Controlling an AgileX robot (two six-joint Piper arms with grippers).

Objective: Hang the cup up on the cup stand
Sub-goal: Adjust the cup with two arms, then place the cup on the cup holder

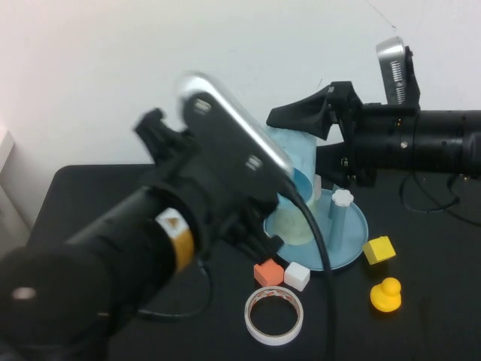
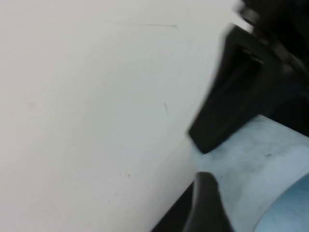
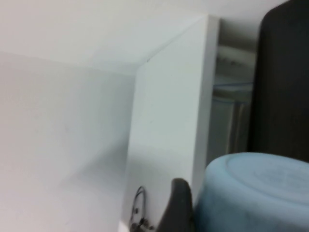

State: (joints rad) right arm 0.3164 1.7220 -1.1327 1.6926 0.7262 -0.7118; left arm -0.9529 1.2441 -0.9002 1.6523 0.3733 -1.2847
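Note:
The light blue cup (image 1: 299, 156) is held tilted in the air above the round blue cup stand (image 1: 353, 242). Its mouth faces my left arm and its base faces my right wrist camera (image 3: 256, 193). My left gripper (image 1: 279, 188) is open at the cup's wall near the rim, with one finger (image 2: 207, 205) against the outside of the cup (image 2: 260, 164). My right gripper (image 1: 316, 139) reaches in from the right and is spread wide across the cup near its base, with one finger (image 3: 178, 208) against its side. A stand peg with a white flower cap (image 1: 343, 198) rises just below and to the right.
A pale green cup (image 1: 289, 226) sits on the stand under the held cup. In front of the stand lie an orange block (image 1: 268, 272), a white block (image 1: 297, 276), a tape roll (image 1: 275, 315), a yellow block (image 1: 379, 250) and a yellow duck (image 1: 385, 295). A white wall is behind.

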